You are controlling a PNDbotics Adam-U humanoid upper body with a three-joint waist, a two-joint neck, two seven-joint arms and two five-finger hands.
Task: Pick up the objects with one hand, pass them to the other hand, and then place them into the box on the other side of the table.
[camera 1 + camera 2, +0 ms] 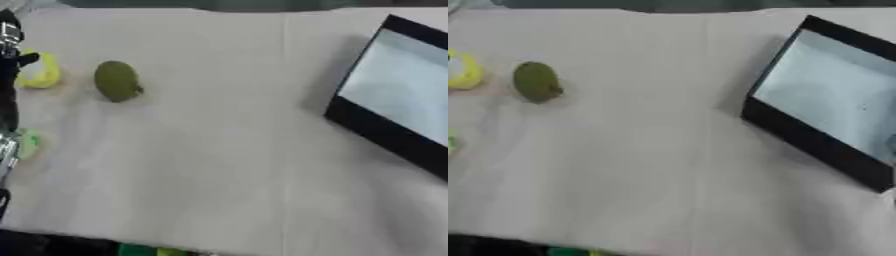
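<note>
An olive-green rounded fruit [116, 81] lies on the pale table at the far left. Just left of it sits a yellow thing [41, 73], and a pale green thing [29, 143] lies nearer me at the left edge. My left hand [23, 60] shows only in the left eye view as black and silver parts along the left edge. One dark tip of it lies over the yellow thing's rim. The hand does not hold the yellow thing. The black box [811, 141] with a pale inside stands tilted at the right. My right hand shows only as a sliver at the right edge of the right eye view.
The table top [219, 165] is pale beige with a seam running down its middle. Dark shapes and a small green bit [138, 250] sit at the near edge.
</note>
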